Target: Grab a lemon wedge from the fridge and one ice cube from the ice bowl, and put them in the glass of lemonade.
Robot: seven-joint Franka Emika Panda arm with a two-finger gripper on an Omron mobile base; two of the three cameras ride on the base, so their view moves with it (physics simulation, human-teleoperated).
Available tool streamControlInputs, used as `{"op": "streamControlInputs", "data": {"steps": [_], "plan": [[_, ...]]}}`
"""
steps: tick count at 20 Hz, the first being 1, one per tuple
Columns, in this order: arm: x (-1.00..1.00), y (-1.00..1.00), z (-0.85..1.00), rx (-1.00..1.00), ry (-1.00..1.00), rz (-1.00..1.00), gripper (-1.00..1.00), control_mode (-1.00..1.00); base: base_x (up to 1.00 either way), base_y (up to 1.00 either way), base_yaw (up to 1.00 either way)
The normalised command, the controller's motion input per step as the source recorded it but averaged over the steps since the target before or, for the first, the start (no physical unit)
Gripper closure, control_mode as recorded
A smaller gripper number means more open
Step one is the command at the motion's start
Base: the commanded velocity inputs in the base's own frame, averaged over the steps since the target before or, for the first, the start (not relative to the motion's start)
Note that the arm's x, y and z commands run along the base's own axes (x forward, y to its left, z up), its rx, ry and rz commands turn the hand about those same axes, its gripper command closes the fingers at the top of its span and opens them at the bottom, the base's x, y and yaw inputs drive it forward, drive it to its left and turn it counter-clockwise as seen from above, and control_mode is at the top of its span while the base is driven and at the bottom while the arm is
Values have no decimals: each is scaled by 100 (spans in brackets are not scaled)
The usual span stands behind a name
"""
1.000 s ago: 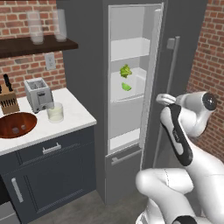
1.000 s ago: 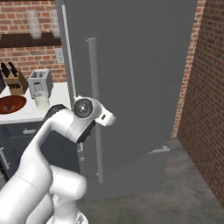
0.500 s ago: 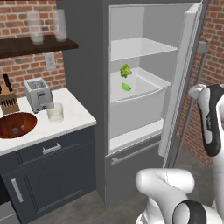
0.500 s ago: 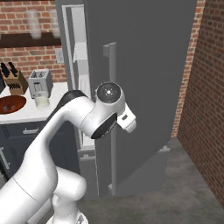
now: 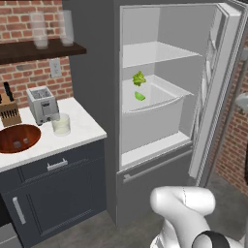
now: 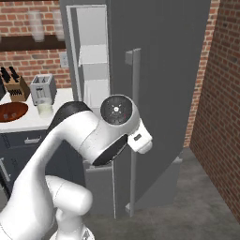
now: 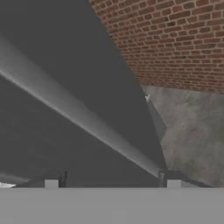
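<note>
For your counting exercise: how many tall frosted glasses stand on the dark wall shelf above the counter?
2. One tall frosted glass stands at the left of the dark wall shelf, the other just to its right, nearer the fridge. The frame edge may hide more.

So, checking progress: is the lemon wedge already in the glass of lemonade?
No, the lemon wedge lies in the fridge, apart from the glass of lemonade.

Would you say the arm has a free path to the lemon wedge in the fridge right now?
Probably yes, after repositioning: the fridge door stands wide open and the lemon wedge lies exposed in the white drawer. The gripper is open, outside by the door handle.
</note>
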Motion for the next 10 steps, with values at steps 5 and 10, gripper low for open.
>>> {"op": "streamControlInputs", "data": {"steps": [5,10], "plan": [[-86,24,66,-2,-14,0,-100,-100,0,0,0],[-52,64,58,-19,-1,0,-100,-100,0,0,0]]}}
